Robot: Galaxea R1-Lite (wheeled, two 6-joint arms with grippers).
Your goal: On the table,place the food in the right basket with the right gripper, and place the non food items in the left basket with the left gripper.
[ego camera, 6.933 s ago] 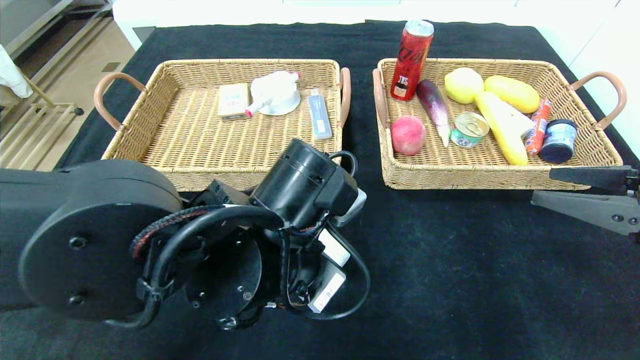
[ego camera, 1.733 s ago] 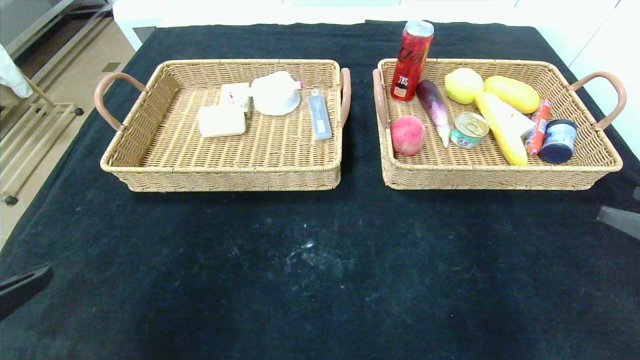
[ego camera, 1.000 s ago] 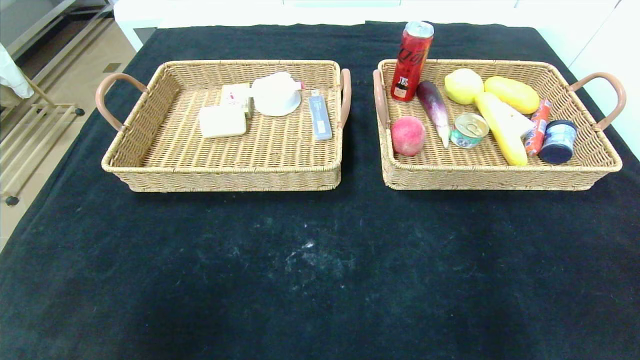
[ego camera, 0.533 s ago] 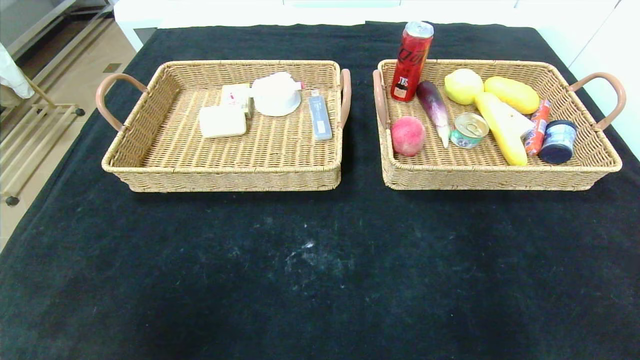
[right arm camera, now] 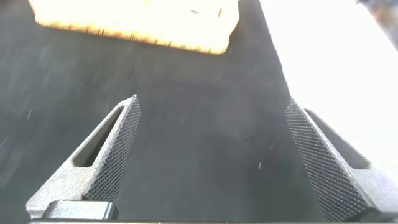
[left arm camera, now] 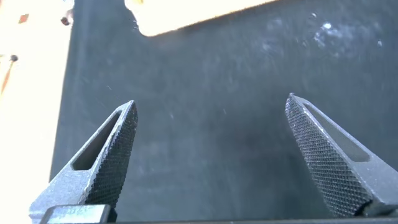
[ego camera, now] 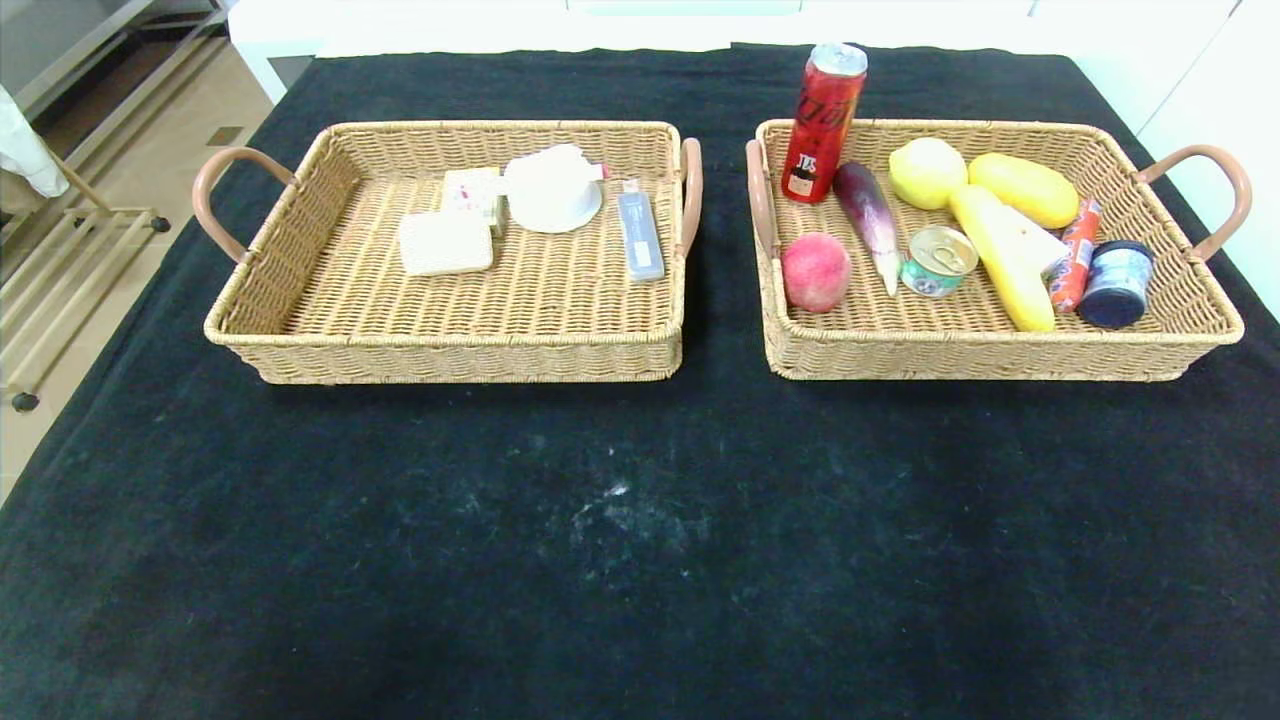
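Looked done: food, peach (ego camera: pixel 815 270) to tin (ego camera: pixel 938 259), sat in right basket (ego camera: pixel 1000 355); non-food, incl. soap-like block (ego camera: pixel 445 243), sat in left basket (ego camera: pixel 450 358). Nothing visible on cloth nearby. Left gripper (left arm camera: pixel 208 155) and right gripper (right arm camera: pixel 211 158) gaped empty, apparently short of baskets.

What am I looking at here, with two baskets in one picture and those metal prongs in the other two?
A two-armed robot took these. The big picture comes from its head camera, looking down at a black table. The left basket holds non-food items, such as a white box; the right basket holds food, such as a peach and a red can. The other two pictures come from cameras on its wrists. The prongs are the left gripper and right gripper, both open, holding nothing, over bare tablecloth.
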